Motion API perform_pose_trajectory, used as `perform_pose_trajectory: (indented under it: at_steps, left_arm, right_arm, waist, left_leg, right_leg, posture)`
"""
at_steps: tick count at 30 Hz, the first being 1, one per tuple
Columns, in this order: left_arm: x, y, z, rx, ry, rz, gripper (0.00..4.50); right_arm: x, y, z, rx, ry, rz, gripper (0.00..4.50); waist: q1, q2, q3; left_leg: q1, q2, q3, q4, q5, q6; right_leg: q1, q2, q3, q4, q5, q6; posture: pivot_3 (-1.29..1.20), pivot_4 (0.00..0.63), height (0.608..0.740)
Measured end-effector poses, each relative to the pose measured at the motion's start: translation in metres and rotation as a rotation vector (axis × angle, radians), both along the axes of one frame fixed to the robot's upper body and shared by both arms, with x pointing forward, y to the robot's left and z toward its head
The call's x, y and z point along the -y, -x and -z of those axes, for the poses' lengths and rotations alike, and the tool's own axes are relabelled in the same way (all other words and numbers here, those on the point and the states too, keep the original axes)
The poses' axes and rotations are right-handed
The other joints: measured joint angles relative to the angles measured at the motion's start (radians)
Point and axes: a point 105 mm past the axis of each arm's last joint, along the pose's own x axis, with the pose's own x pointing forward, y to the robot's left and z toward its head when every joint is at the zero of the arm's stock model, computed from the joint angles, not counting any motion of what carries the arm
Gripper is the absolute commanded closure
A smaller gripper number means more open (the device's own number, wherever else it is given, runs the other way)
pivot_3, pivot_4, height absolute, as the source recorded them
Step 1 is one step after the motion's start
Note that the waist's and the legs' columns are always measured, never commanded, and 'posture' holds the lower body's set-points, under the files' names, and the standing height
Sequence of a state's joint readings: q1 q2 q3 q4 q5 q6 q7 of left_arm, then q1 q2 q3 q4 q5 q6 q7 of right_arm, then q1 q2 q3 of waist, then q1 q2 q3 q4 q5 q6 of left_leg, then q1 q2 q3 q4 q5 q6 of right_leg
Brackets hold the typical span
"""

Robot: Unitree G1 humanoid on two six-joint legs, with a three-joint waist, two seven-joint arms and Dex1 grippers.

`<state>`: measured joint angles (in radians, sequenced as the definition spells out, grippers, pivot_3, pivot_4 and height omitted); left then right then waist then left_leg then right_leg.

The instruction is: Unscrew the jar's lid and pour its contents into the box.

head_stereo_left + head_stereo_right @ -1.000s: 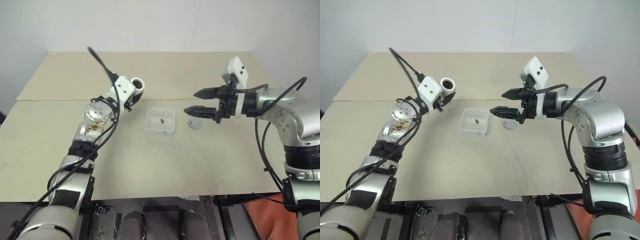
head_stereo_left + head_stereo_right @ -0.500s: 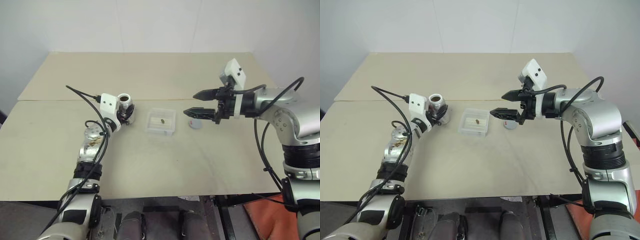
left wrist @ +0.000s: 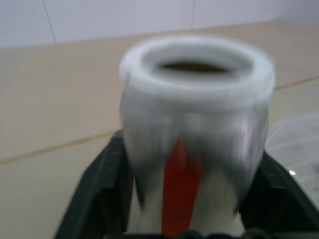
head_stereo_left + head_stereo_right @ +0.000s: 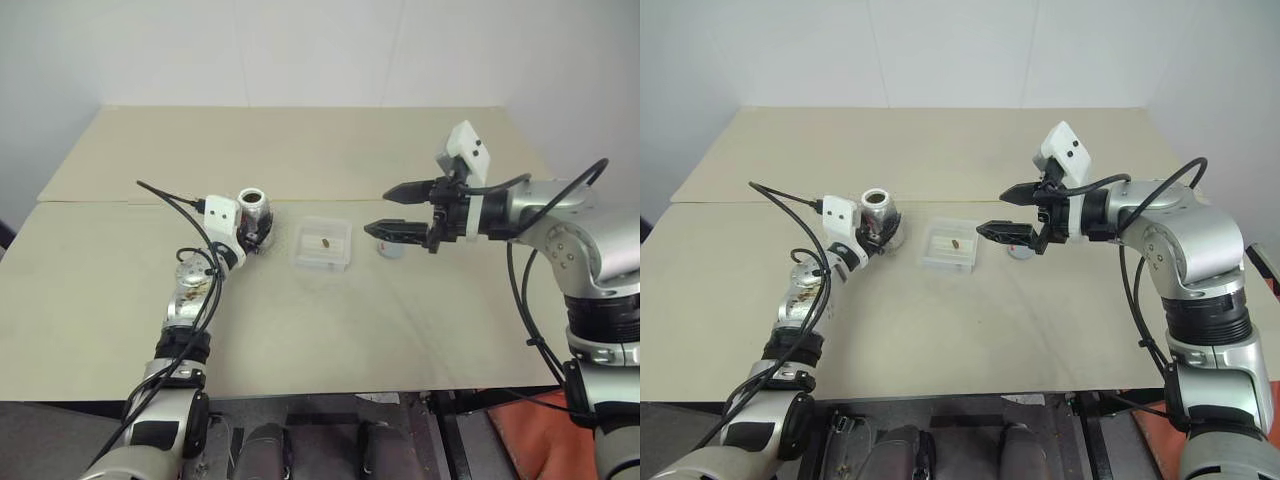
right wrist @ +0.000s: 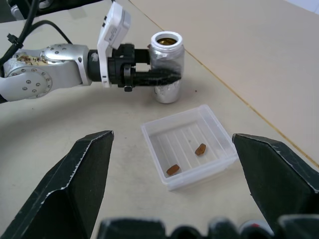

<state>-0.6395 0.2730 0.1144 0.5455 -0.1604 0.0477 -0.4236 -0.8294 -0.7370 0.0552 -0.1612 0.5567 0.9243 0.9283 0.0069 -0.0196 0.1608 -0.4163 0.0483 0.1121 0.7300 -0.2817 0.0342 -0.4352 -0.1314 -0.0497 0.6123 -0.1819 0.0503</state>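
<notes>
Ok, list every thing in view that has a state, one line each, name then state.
jar: upright on the table, mouth open, lid off, left gripper's fingers around it.
lid: off the jar, lying on the table beside the box.
box: on the table, two brown pieces inside.
left gripper: around the jar.
right gripper: open, empty.

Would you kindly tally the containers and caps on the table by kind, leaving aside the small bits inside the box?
jar: 1
lid: 1
box: 1
Total: 3
</notes>
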Motion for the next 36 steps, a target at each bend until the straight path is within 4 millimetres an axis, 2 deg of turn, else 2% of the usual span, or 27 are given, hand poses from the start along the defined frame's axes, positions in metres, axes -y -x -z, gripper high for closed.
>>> perform_pose_trajectory:
  at_steps: [1,2,11,16,18,25,31,36]
  left_arm:
    - [-0.002,0.002,0.003,-0.012,-0.003,-0.003,0.18]
    - [-0.004,0.003,0.006,-0.024,-0.007,-0.006,0.02]
    - [-0.021,0.041,0.018,-0.096,-0.090,0.035,0.02]
    - [-0.032,0.077,0.017,-0.139,-0.125,0.077,0.02]
    - [-0.034,0.091,0.009,-0.144,-0.143,0.118,0.02]
    - [-0.046,0.132,-0.059,0.016,-0.294,0.365,0.02]
    - [-0.042,0.152,-0.076,0.067,-0.379,0.563,0.02]
    - [-0.046,0.162,-0.096,0.112,-0.349,0.660,0.02]
  right_arm:
    - [0.000,0.000,0.001,0.000,0.000,0.001,0.00]
    - [0.000,0.000,0.001,-0.001,-0.001,0.002,0.00]
    - [-0.001,0.003,0.005,-0.001,-0.001,0.007,0.00]
    - [0.000,0.005,0.011,-0.011,0.004,0.011,0.00]
    - [0.001,0.007,0.013,-0.010,0.010,0.011,0.00]
    - [0.008,0.016,0.024,-0.043,0.037,-0.003,0.00]
    - [0.011,0.022,0.020,-0.019,0.054,-0.031,0.00]
    - [0.014,0.030,0.023,-0.004,0.077,-0.053,0.00]
  waist:
    - [0.000,0.000,0.000]
    - [0.000,0.000,0.000]
    - [-0.004,0.000,0.000]
    - [-0.005,0.000,0.000]
    - [-0.006,0.000,0.000]
    - [-0.005,0.000,0.000]
    - [-0.006,0.000,0.000]
    - [-0.006,0.000,0.000]
  left_leg:
    - [0.000,0.000,0.000,0.000,0.000,0.000]
    - [0.000,0.000,0.000,0.000,0.000,0.000]
    - [0.000,0.001,0.000,0.000,0.000,0.000]
    - [0.000,0.001,0.000,-0.001,0.000,0.000]
    - [0.000,0.001,0.000,-0.001,-0.001,0.001]
    - [0.000,0.001,0.000,-0.002,-0.001,0.001]
    - [0.000,0.001,0.001,-0.002,-0.001,0.001]
    - [0.000,0.001,0.001,-0.002,-0.001,0.001]
  right_leg:
    - [0.000,0.000,0.000,0.000,0.000,0.000]
    - [0.000,0.000,0.000,0.000,0.000,0.000]
    - [-0.001,0.000,0.000,0.000,0.000,0.000]
    - [-0.001,0.000,0.001,0.000,0.000,0.000]
    - [-0.001,0.000,0.001,0.000,0.000,0.000]
    - [-0.002,0.000,0.002,-0.002,0.000,-0.001]
    - [-0.002,0.000,0.002,-0.002,-0.001,-0.001]
    - [-0.003,0.000,0.002,-0.002,-0.001,-0.001]
  posture:
    - [0.00,0.150,0.740]
    - [0.00,0.150,0.740]
    - [0.00,0.150,0.740]
    - [0.00,0.150,0.740]
    - [0.00,0.150,0.740]
    - [0.00,0.150,0.740]
    - [0.00,0.150,0.740]
    - [0.00,0.150,0.740]
